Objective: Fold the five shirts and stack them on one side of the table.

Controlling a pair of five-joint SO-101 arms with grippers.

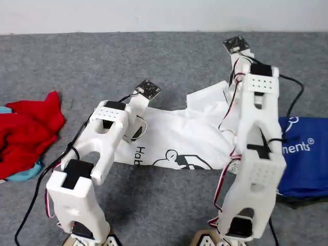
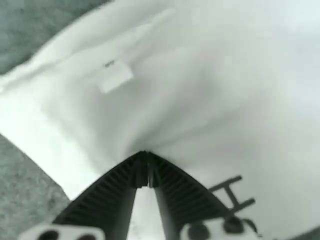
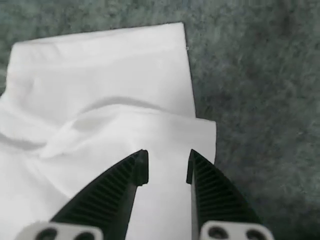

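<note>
Left wrist view: left hand (image 2: pixel 142 171) clamped on white shirt (image 2: pixel 200 100); right wrist view: right hand (image 3: pixel 167 167) slightly parted above it.

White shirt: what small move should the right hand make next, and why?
Probably lower the right hand and close it on the white shirt: it is open above a shirt edge, while the left hand is shut on the fabric, so both could then fold together.
</note>
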